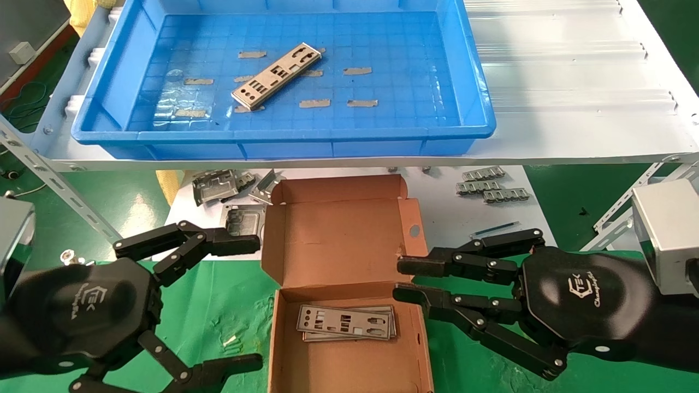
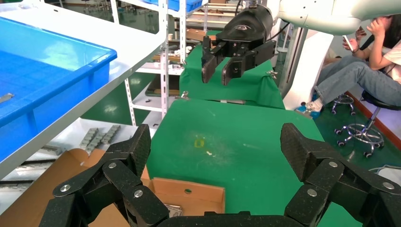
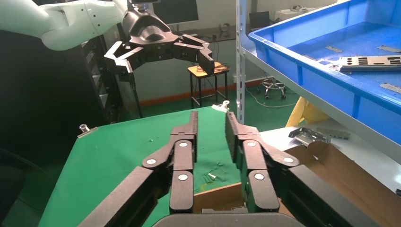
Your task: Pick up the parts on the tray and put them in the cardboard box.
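One part (image 1: pixel 276 75) (image 3: pixel 369 62), a thin silver plate with cutouts, lies slanted on the floor of the blue tray (image 1: pixel 284 136) (image 3: pixel 331 80) (image 2: pixel 56 71). The cardboard box (image 1: pixel 344 240) (image 2: pixel 189 198) (image 3: pixel 326 165) sits open below the tray's shelf, with a small stack of parts (image 1: pixel 347 322) on its floor. My left gripper (image 1: pixel 254 303) (image 2: pixel 215 142) hovers left of the box, open wide and empty. On the box's right side, my right gripper (image 1: pixel 400 279) (image 3: pixel 211 120) is open by a narrow gap, nothing between its fingers.
Chunky grey metal frames (image 1: pixel 229 188) lie behind the box on the left, ridged silver strips (image 1: pixel 491 185) on the right. A white shelf (image 1: pixel 573 82) carries the tray, on angled metal struts (image 1: pixel 54 180). Green cloth (image 1: pixel 218 305) covers the table. A person (image 2: pixel 373 61) sits beyond.
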`<state>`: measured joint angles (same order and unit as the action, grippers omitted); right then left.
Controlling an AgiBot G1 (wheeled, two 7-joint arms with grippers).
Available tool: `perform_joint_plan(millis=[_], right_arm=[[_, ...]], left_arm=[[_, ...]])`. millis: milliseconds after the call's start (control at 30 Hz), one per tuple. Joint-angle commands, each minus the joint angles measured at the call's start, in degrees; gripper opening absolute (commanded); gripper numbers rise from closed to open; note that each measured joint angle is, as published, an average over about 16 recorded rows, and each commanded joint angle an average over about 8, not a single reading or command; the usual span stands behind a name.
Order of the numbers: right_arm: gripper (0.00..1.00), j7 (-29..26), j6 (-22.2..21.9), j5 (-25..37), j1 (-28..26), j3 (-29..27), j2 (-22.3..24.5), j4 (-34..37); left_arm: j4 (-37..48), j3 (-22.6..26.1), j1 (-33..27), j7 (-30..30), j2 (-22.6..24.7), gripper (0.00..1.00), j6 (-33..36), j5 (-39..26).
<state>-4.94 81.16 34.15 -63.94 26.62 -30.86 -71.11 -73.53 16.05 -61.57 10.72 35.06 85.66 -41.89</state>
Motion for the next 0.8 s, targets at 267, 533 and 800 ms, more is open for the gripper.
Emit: perform_joint_plan(millis=[267, 533, 800], right_arm=[[0.0, 0.0, 0.0, 0.0, 0.0, 0.0, 0.0, 0.0], [0.0, 0.0, 0.0, 0.0, 0.0, 0.0, 0.0, 0.0], [0.0, 0.0, 0.0, 0.0, 0.0, 0.0, 0.0, 0.0]], left_arm=[[0.0, 0.0, 0.0, 0.0, 0.0, 1.0, 0.0, 0.0], [0.0, 0.0, 0.0, 0.0, 0.0, 1.0, 0.0, 0.0], [-0.25, 0.02, -0.51, 0.25, -0.13, 1.0, -0.34, -0.4]])
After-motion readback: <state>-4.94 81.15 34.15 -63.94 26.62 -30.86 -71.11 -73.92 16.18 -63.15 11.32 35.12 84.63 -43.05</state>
